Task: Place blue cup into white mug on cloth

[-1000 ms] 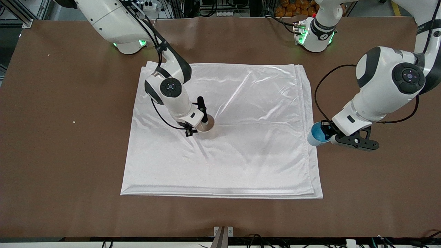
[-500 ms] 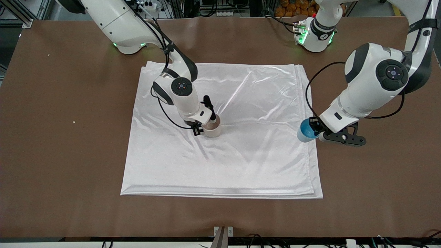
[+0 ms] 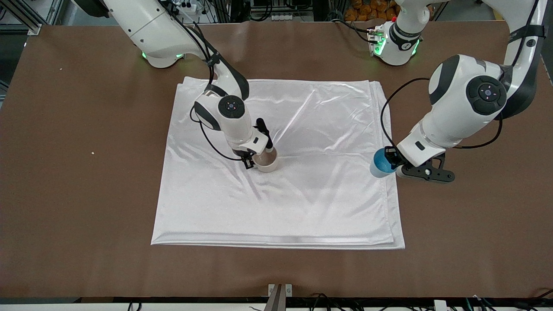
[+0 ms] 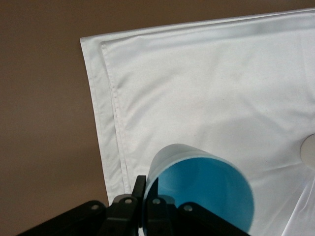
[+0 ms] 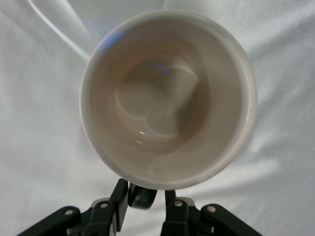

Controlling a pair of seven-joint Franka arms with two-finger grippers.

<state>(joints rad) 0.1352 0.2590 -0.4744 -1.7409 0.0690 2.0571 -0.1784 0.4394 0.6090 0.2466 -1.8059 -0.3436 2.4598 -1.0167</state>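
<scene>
The white mug [image 3: 267, 162] stands upright on the cloth [image 3: 302, 203], near its middle. My right gripper [image 3: 259, 157] is low beside it, its fingers apart on either side of the mug's black handle [image 5: 143, 197], with a gap on one side. The mug [image 5: 167, 98] is empty. My left gripper [image 3: 388, 166] is shut on the rim of the blue cup [image 3: 379, 168], one finger inside and one outside. It holds the cup tilted above the cloth's edge at the left arm's end. The cup's blue inside [image 4: 204, 194] shows over the cloth [image 4: 211, 88] in the left wrist view.
The brown table [image 3: 86, 194] surrounds the cloth on all sides. The cloth has folded layers along its edge [image 3: 386, 129] at the left arm's end. Both arm bases stand at the table's farthest edge from the front camera.
My left gripper has carried the blue cup from over the bare table to over the cloth's edge, toward the mug. My right gripper and the mug shifted slightly toward the left arm's end, then stopped.
</scene>
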